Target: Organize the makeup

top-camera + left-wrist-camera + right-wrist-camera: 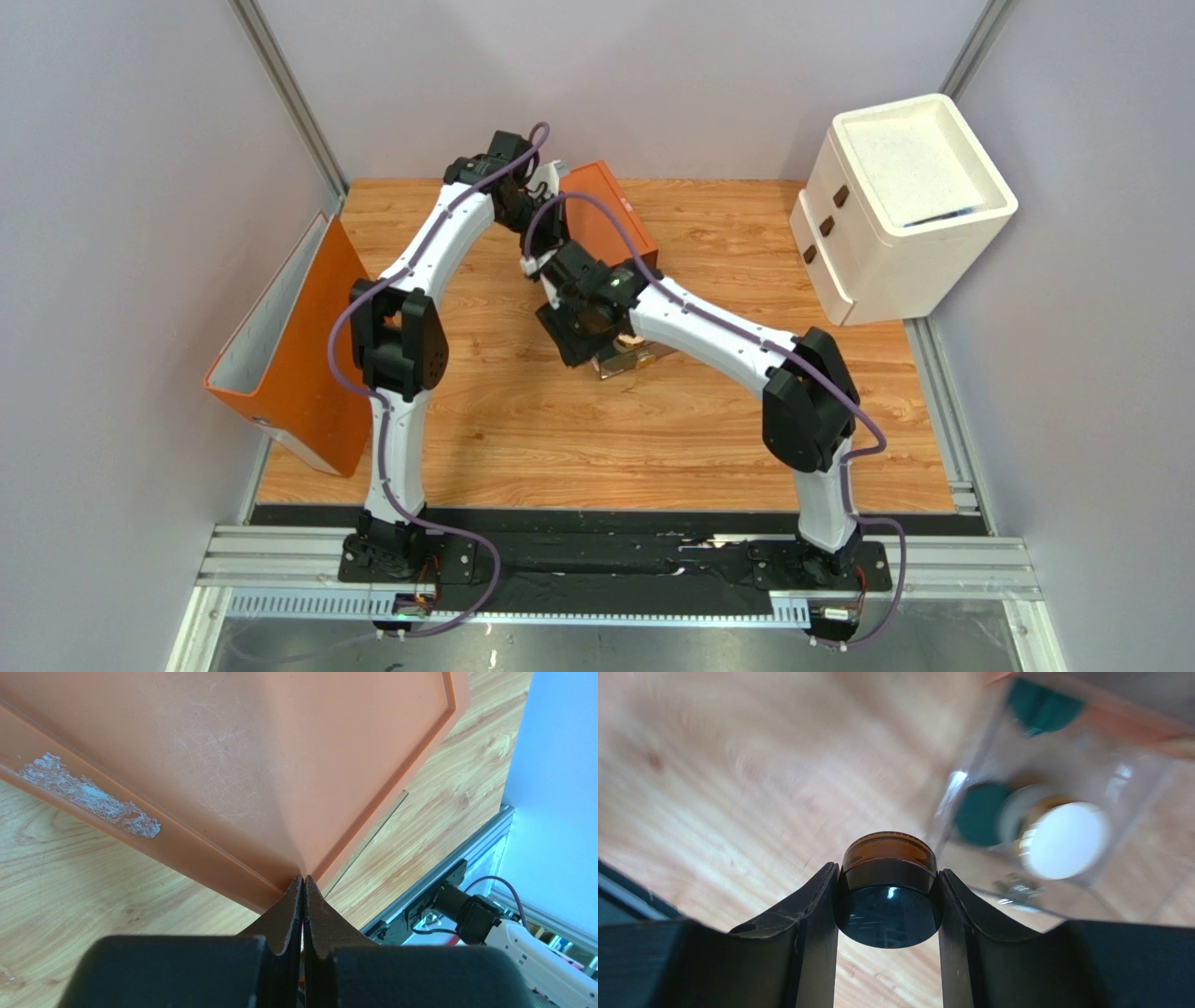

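Observation:
My right gripper is shut on a black round pot with an amber body, one finger on each side, above the wooden table. Just to its right stands a clear box. It holds two dark-green discs and a gold-rimmed round jar with a white top. In the top view my right gripper hangs beside that clear box. My left gripper is shut with nothing in it, its tips against the orange box. No tubes are in view.
The orange box stands at the back middle, with my left gripper at its left side. An orange drawer stands on edge by the left wall. A big white cabinet sits at the back right.

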### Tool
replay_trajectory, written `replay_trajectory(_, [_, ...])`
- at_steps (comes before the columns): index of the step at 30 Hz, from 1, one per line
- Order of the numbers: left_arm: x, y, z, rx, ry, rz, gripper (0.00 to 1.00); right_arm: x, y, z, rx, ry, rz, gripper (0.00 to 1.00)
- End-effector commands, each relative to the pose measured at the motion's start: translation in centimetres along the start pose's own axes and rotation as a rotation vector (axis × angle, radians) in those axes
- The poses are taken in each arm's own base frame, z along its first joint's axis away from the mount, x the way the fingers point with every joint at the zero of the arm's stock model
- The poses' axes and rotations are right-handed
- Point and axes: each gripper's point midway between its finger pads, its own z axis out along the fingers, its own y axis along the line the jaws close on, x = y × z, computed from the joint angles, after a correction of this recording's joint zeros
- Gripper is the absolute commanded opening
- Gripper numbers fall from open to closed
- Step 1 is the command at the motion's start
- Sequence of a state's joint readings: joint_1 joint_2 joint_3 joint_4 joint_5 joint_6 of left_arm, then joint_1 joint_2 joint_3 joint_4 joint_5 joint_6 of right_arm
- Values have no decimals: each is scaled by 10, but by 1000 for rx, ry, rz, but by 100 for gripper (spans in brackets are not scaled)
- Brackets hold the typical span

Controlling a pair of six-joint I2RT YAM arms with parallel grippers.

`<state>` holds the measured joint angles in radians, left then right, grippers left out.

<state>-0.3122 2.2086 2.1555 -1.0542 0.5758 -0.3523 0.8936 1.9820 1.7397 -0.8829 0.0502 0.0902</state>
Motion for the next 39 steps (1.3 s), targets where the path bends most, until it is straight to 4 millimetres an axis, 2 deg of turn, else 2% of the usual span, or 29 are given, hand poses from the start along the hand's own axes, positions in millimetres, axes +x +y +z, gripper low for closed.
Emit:
replay_trajectory(1, [37, 59, 22, -189, 150, -42, 0, -42, -44, -23, 78, -119, 99, 0])
replay_trajectory(6, [38, 61, 21, -198, 154, -40, 0, -51, -77, -15, 130, -117, 162, 0])
replay_trajectory(9, [38, 64, 21, -200, 157, -45, 0, -55, -86, -8, 137, -117, 190, 0])
replay_trajectory(15, [38, 65, 21, -202, 159, -49, 0, -62, -87, 6, 127, -114, 208, 4])
replay_trajectory(16, [38, 66, 22, -203, 160, -50, 0, -62, -88, 7, 130, -113, 211, 9])
replay_trajectory(17, [37, 64, 21, -201, 158, -49, 0, -62, -88, 9, 133, -109, 214, 18])
replay_trajectory(18, [37, 64, 21, -201, 158, -49, 0, -63, -90, 10, 143, -110, 221, 30])
replay_trajectory(19, [37, 65, 21, -204, 157, -50, 0, -61, -90, 11, 147, -103, 224, 49])
replay_trajectory(22, [36, 65, 20, -205, 157, -45, 0, -58, -91, 9, 155, -100, 225, 69])
replay_trajectory(25, [37, 65, 20, -205, 158, -48, 0, -58, -95, 1, 175, -120, 221, 77])
replay_trajectory(27, [37, 64, 21, -201, 159, -51, 0, -59, -98, -3, 187, -131, 219, 78])
replay_trajectory(32, [35, 64, 21, -199, 156, -53, 0, -53, -100, -29, 199, -166, 258, 73])
replay_trajectory(33, [35, 62, 21, -198, 153, -49, 0, -53, -100, -32, 190, -185, 275, 65])
replay_trajectory(34, [35, 63, 21, -198, 154, -51, 0, -56, -99, -49, 176, -231, 321, 56])
replay_trajectory(35, [34, 63, 21, -198, 152, -51, 0, -37, -106, -42, 173, -197, 364, 42])
replay_trajectory(36, [34, 63, 21, -198, 151, -50, 0, -39, -103, -43, 125, -224, 401, 5])
replay_trajectory(37, [33, 63, 21, -197, 150, -49, 0, -32, -103, -45, 97, -233, 448, 0])
replay_trajectory(38, [34, 62, 22, -197, 151, -48, 0, -15, -100, -46, 13, -214, 541, 0])
replay_trajectory(39, [33, 63, 22, -196, 150, -51, 0, -18, -100, -48, -39, -261, 589, 0])
